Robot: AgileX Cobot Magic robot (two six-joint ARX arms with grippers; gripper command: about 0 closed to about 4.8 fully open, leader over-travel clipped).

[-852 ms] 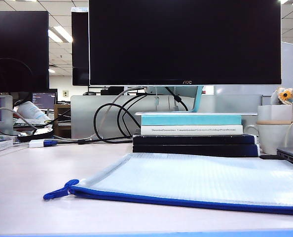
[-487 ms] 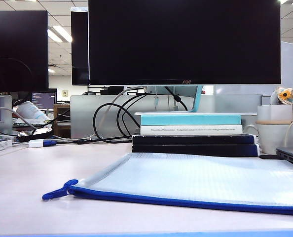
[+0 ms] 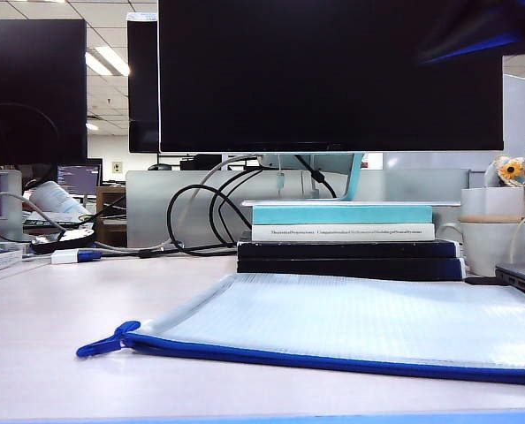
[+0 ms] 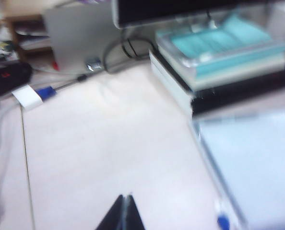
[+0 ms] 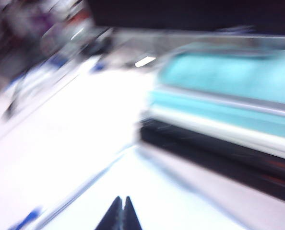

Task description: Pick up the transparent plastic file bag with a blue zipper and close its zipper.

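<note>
The transparent plastic file bag [image 3: 351, 318] lies flat on the white desk in front of the book stack. Its blue zipper [image 3: 333, 360] runs along the near edge and ends in a blue pull tab [image 3: 108, 342] at the left. My left gripper [image 4: 125, 196] is shut and empty above bare desk beside the bag [image 4: 253, 167], with the tab [image 4: 223, 222] close by. My right gripper [image 5: 122, 198] is shut and empty, hovering over the bag [image 5: 166, 191]; that view is blurred. A blurred dark piece of the right arm [image 3: 475, 40] shows at the exterior view's top right.
A stack of teal, white and dark books [image 3: 346, 234] stands right behind the bag, under a big black monitor [image 3: 333, 75]. Black cables [image 3: 201, 212] loop to the left. A white mug [image 3: 497, 234] and a laptop edge [image 3: 523, 278] sit at the right.
A blurred dark shape with a blue streak has come into the top right corner of the exterior view. The bag and books have not moved.
</note>
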